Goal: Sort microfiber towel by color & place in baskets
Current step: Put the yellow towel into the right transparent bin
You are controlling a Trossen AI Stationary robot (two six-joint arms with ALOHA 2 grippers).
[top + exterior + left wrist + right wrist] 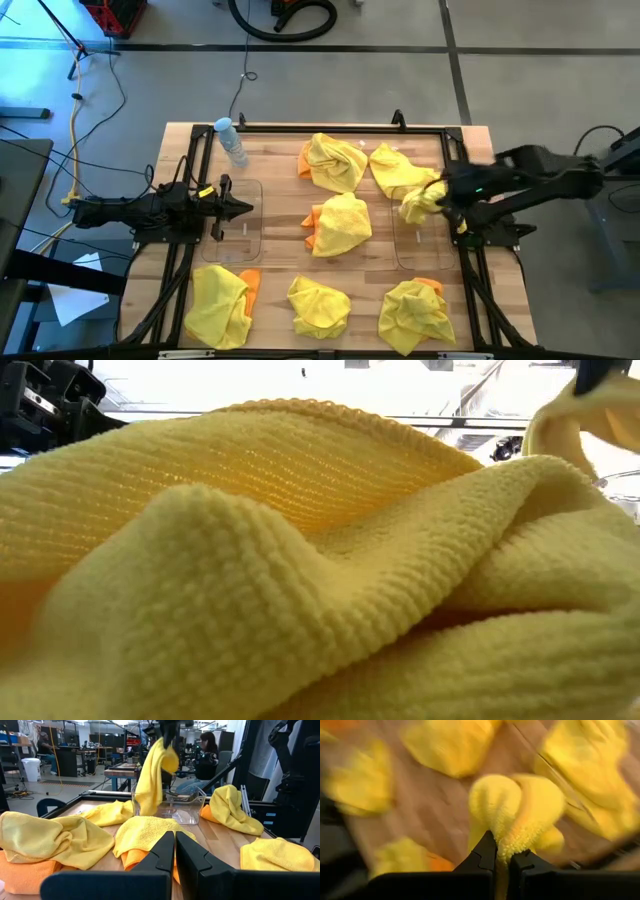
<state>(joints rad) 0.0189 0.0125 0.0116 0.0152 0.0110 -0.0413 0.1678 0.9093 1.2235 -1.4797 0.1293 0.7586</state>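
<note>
A grey floor (300, 90) crossed by dark seam lines is seen around the wooden table (275, 150), with cables (95, 120) trailed across it and a coiled black hose (282, 18) laid nearby. Beyond the table, a brightly lit workshop is shown, where workbenches (120, 770), a white bin (31, 769) and a seated person (205, 755) are visible.
</note>
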